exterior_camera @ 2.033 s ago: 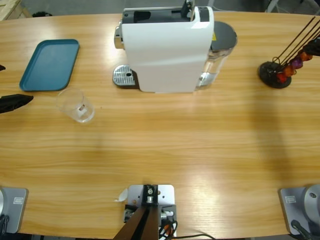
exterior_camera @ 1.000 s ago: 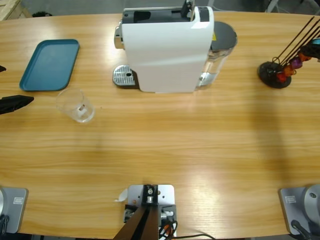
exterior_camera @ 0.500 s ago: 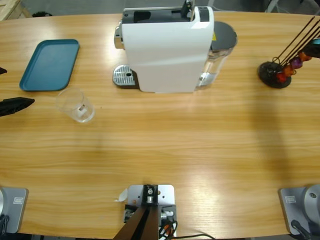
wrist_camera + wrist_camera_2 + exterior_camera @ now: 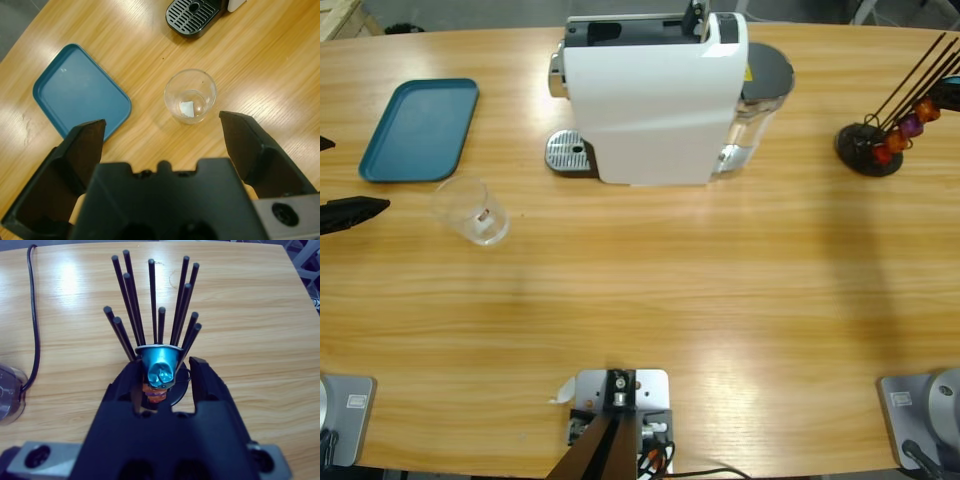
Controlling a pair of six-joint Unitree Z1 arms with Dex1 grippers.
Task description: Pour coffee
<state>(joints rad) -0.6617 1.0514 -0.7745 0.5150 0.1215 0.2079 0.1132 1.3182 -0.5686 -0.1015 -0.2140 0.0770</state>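
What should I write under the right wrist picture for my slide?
Robot fingers are open around a blue capsule in the capsule rack.

capsule rack (image 4: 880, 140) rods cut off at right edge, coffee machine (image 4: 655, 95) hiding its spout

the clear tumbler (image 4: 472, 211) stands upright just beside the teal tray (image 4: 420, 130), near the drip grate (image 4: 568, 153).

The left end effector (image 4: 162, 135) hangs over the wooden tabletop (image 4: 270, 65) with its jaws spread wide. Ahead, between them, stands a clear glass (image 4: 190, 96); a blue tray (image 4: 80, 95) lies ahead-left, a perforated drip grate (image 4: 192, 15) farther ahead.
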